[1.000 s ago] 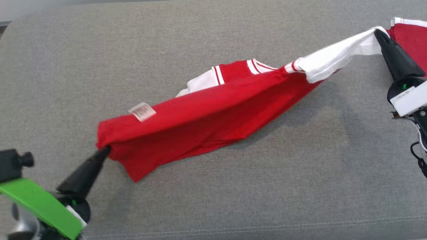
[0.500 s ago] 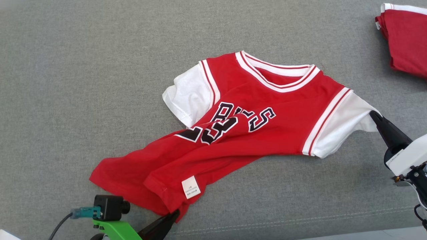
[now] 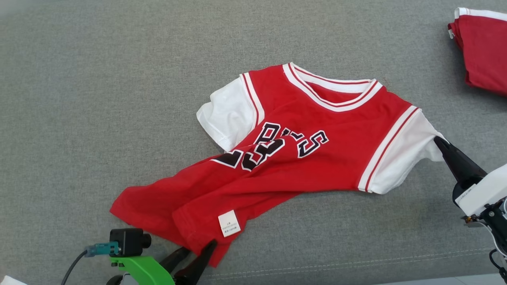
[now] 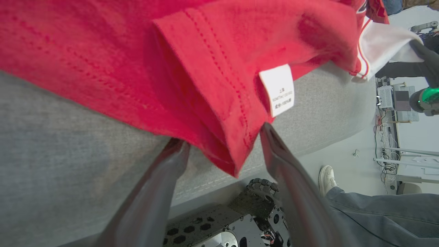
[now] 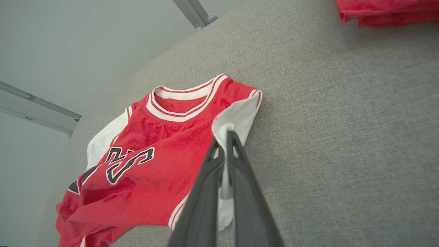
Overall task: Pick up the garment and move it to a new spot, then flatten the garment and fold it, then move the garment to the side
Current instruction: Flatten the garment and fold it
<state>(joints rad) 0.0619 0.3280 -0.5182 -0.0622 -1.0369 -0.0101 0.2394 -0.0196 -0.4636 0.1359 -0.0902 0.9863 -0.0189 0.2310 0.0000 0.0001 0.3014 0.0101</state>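
Red jersey [image 3: 317, 158], black "23" and "S" — hem label [image 3: 229, 228] unreadable. Left gripper [image 3: 200, 247] stands released; right gripper [image 3: 439, 141] clenches white sleeve [image 3: 400, 158].

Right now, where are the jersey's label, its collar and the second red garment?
label [image 3: 229, 223]: head view, middle of the white tag.
collar [image 3: 336, 107]: head view, front of the striped neckband.
second garment [image 3: 483, 47]: head view, its red cloth, top right.

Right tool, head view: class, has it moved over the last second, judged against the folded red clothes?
Yes. The right tool, shut on the jersey sleeve, was beside the folded red clothes; now it sits below them, nearer the robot.
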